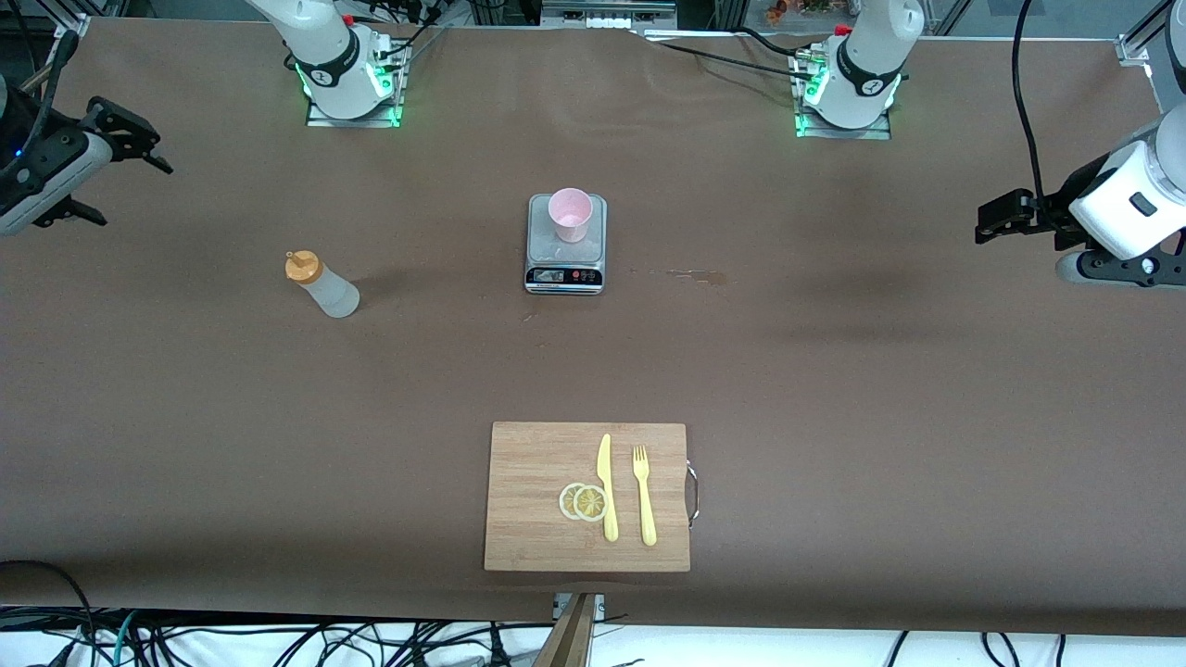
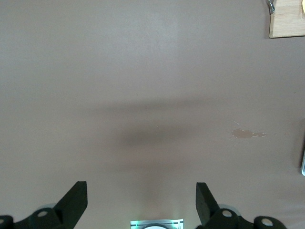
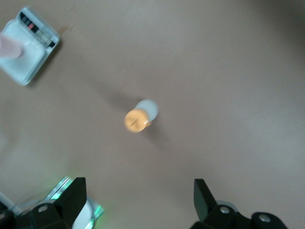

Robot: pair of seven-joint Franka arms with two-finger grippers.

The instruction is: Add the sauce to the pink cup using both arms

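The sauce bottle [image 1: 320, 287], whitish with an orange cap, stands on the brown table toward the right arm's end; the right wrist view looks down on the sauce bottle [image 3: 141, 116]. The pink cup [image 1: 570, 214] stands upright on a small scale [image 1: 566, 264] mid-table, and the pink cup [image 3: 8, 46] also shows at the right wrist view's edge. My right gripper [image 1: 153, 148] hangs open and holds nothing over the table's edge at its own end. My left gripper [image 1: 984, 222] hangs open and holds nothing at the other end. Both wrist views show bare table between the fingers of the left gripper [image 2: 141, 198] and right gripper [image 3: 140, 195].
A wooden cutting board [image 1: 537, 496] near the front edge carries a yellow knife [image 1: 607, 486], a fork [image 1: 643, 496] and two lemon slices [image 1: 584, 502]. A small stain [image 1: 690, 274] marks the table beside the scale. The arm bases [image 1: 347, 88] stand along the back edge.
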